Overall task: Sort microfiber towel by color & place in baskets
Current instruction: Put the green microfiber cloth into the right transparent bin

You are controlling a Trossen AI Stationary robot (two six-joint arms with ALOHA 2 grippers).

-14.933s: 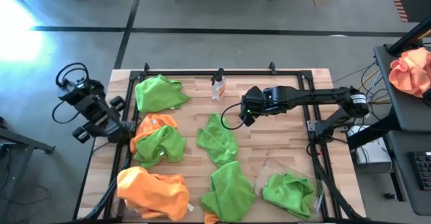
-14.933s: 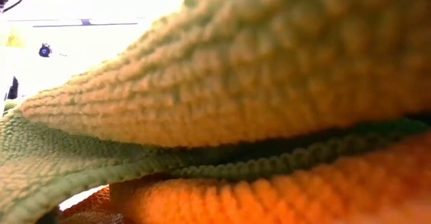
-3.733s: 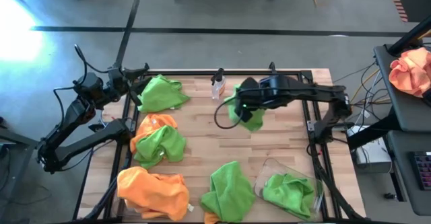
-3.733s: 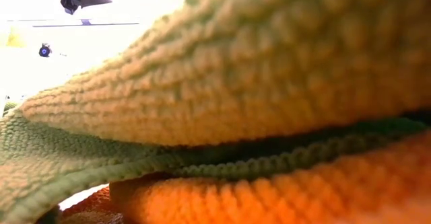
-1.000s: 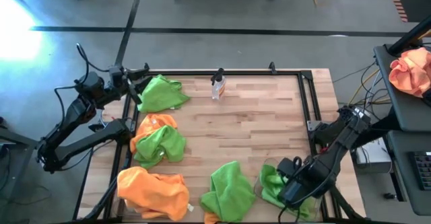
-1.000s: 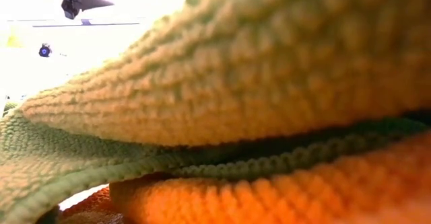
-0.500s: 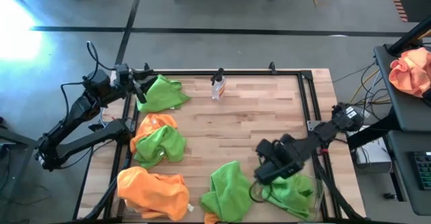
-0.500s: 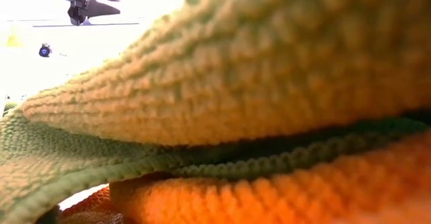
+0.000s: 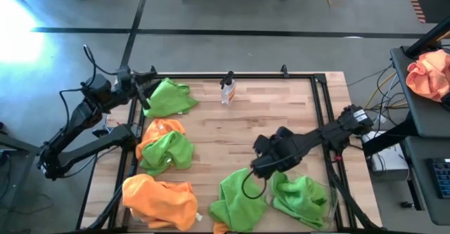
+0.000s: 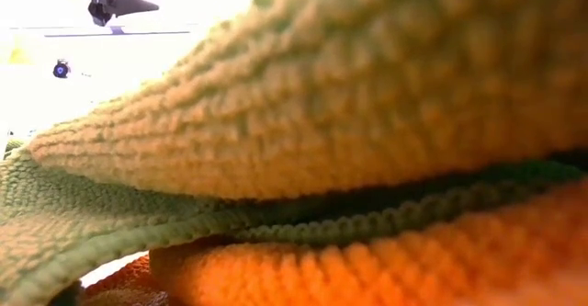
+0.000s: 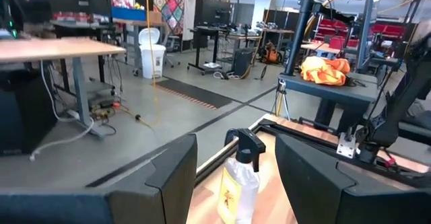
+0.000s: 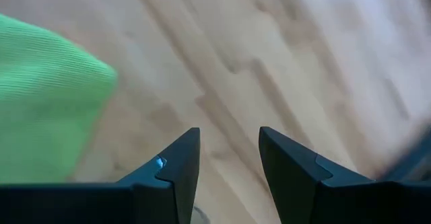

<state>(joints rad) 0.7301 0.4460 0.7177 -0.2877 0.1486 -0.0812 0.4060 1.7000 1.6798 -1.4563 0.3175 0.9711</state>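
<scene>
I have the right gripper (image 9: 259,165) hanging over bare wood near the middle of the table (image 9: 281,114), its fingers apart with nothing between them, and just to its near-left lies the loose green towel (image 9: 238,199) that I judge is next. The right basket (image 9: 329,200) with green cloths already in it sits just right of that towel, so the carry is short. To do this well I want to come down on a raised fold near the towel's middle, pinch deep, and lift high enough that no corner drags over the basket rim. The left gripper (image 11: 236,177) waits open at the far-left corner, facing the spray bottle (image 9: 227,88), beside another green towel (image 9: 167,98).
</scene>
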